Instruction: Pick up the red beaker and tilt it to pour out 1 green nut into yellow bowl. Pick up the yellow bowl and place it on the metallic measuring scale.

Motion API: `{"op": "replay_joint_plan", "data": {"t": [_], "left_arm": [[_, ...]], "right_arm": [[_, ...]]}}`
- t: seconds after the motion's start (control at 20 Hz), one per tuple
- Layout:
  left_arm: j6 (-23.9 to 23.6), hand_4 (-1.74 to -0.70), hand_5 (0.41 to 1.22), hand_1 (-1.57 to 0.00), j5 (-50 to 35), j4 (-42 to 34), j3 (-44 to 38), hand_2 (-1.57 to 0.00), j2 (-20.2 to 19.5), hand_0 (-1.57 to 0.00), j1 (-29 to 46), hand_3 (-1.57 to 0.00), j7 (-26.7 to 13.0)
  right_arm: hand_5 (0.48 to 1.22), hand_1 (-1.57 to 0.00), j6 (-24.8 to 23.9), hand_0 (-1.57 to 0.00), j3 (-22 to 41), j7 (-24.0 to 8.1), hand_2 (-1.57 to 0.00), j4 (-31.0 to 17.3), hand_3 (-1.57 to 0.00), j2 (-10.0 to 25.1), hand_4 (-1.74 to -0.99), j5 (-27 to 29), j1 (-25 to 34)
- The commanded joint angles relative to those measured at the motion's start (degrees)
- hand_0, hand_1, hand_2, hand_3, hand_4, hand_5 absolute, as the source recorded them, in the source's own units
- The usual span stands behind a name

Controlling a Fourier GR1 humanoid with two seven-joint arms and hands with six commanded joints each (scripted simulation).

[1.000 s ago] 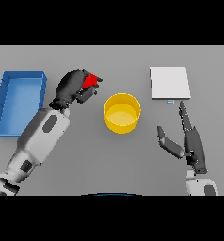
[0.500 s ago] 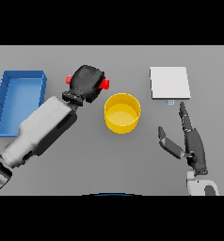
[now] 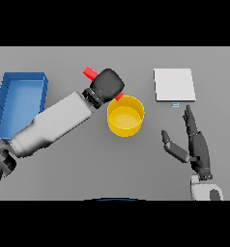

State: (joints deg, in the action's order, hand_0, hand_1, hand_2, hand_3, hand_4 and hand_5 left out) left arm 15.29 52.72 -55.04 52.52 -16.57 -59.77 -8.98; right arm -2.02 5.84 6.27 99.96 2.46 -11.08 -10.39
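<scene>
My left hand [image 3: 108, 84] is shut on the red beaker [image 3: 91, 73], which lies tilted with one red end sticking out up-left of the hand and the other end poking out over the rim of the yellow bowl [image 3: 126, 116]. The bowl stands mid-table, just right of and below the hand. No green nut shows. The metallic scale [image 3: 174, 85] lies flat at the back right. My right hand [image 3: 196, 146] hovers open, fingers straight, at the lower right, apart from the bowl and in front of the scale.
A blue open bin [image 3: 20, 102] stands at the left side, partly covered by my left forearm [image 3: 54, 123].
My left hand has carried the red beaker to the right, up to the bowl's rim, and tipped it further over. The right hand has barely moved.
</scene>
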Motion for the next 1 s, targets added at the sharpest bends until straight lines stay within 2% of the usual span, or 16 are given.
{"op": "replay_joint_plan", "data": {"t": [0.0, 0.1, 0.25, 0.35, 0.5, 0.65, 0.75, 0.95], "left_arm": [[1.2, -1.73, 1.219, -1.57, 1.0, 0.3, 1.5, -1.57, -0.7, -1.57, -0.9, -1.49, 0.8], [2.3, -1.73, 1.220, -1.57, 3.0, 1.5, 4.5, -1.57, -0.5, -1.57, -2.6, -1.52, 1.3], [4.6, -1.74, 1.220, -1.57, 4.7, 2.1, 7.7, -1.57, -0.3, -1.57, -5.5, -1.55, 2.3], [4.8, -1.74, 1.221, -1.57, 6.1, 2.4, 10.3, -1.57, -0.4, -1.57, -6.5, -1.55, 3.6], [3.5, -1.74, 1.221, -1.57, 7.8, 5.8, 12.7, -1.57, 0.4, -1.57, -9.2, -1.56, 4.8], [5.9, -1.74, 1.221, -1.57, 9.2, 7.9, 15.8, -1.57, 1.9, -1.57, -12.2, -1.57, 6.1], [6.1, -1.74, 1.221, -1.57, 10.3, 8.4, 18.1, -1.57, 1.9, -1.57, -13.6, -1.57, 8.0], [5.1, -1.73, 1.221, -1.57, 12.2, 8.9, 22.1, -1.57, 2.1, -1.57, -15.7, -1.57, 10.2]], "right_arm": [[0.644, 0.00, 0.0, 0.00, -0.4, -0.4, 0.00, -0.2, 0.00, 0.2, -1.290, 0.3, 0.5], [0.634, 0.00, -0.5, 0.00, -0.5, -1.1, 0.00, -0.7, 0.00, 0.1, -1.291, -0.1, 0.8], [0.627, 0.00, -1.0, 0.00, 0.2, 0.2, 0.00, 0.5, 0.00, -0.3, -1.288, -0.9, -0.2], [0.609, 0.00, -1.7, 0.00, -0.3, -1.8, 0.00, -0.7, 0.00, -0.4, -1.278, -1.3, 1.0], [0.588, 0.00, -2.4, 0.00, 0.0, -1.7, 0.00, -2.1, 0.00, -0.6, -1.270, -2.5, 1.8], [0.582, 0.00, -3.0, 0.00, 0.4, -1.1, 0.00, -1.2, 0.00, -0.1, -1.236, -4.0, 1.0], [0.585, 0.00, -3.0, 0.00, 0.2, -1.5, 0.00, -1.8, 0.00, -0.1, -1.216, -3.9, 1.1], [0.592, 0.00, -3.0, 0.00, 0.4, 0.1, 0.00, -1.7, 0.00, -0.2, -1.210, -4.0, 1.1]]}}
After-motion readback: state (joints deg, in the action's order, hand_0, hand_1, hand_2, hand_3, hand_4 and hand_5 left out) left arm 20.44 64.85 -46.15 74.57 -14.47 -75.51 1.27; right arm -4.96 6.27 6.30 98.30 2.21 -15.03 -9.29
